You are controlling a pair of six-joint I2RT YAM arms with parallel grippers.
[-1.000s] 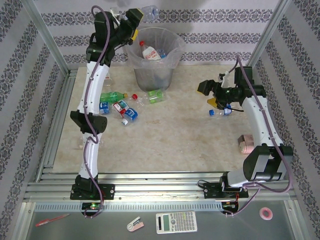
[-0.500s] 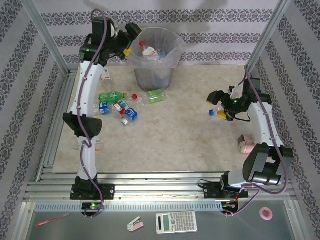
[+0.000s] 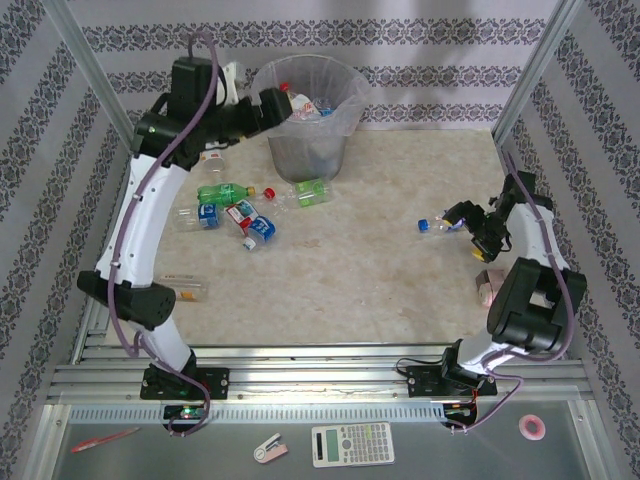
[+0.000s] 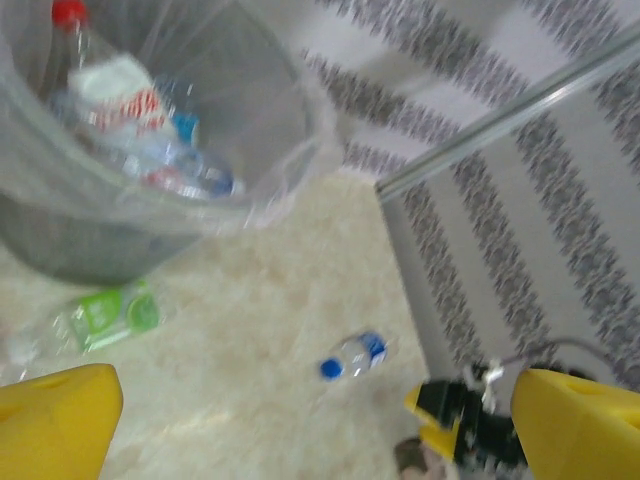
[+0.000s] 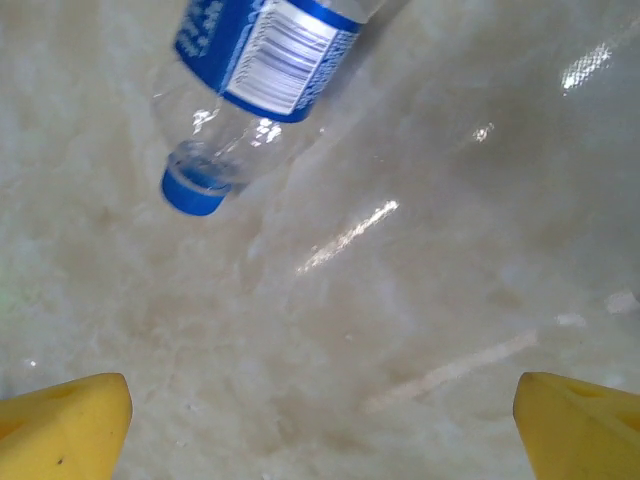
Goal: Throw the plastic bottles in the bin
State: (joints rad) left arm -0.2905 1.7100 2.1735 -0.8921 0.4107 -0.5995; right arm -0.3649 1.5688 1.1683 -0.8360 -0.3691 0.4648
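The grey bin [image 3: 305,140] with its clear bag stands at the back centre and holds several plastic bottles [image 3: 300,103], also visible from above [image 4: 120,95]. More plastic bottles lie in front and to the left of the bin: a green one [image 3: 225,191], a green-labelled one [image 3: 310,190], blue-labelled ones [image 3: 258,230] and a red-labelled one [image 3: 240,213]. My left gripper [image 3: 268,105] hangs open and empty beside the bin's left rim. My right gripper [image 3: 466,218] is open, low over the table, just right of a blue-capped bottle [image 3: 432,224]. That bottle [image 5: 265,60] lies ahead of the open yellow fingers [image 5: 60,425].
Another bottle [image 3: 185,290] lies by the left arm's elbow at the table's left edge. A pinkish object [image 3: 490,287] sits near the right arm. A calculator [image 3: 352,443], a pen and a tape roll [image 3: 533,427] lie on the front shelf. Metal frame posts stand at both back corners.
A clear bottle in the air by my left gripper above the bin is gone; that gripper moved toward the front, beside the rim. My right gripper sank and moved right, close to the blue-capped bottle.
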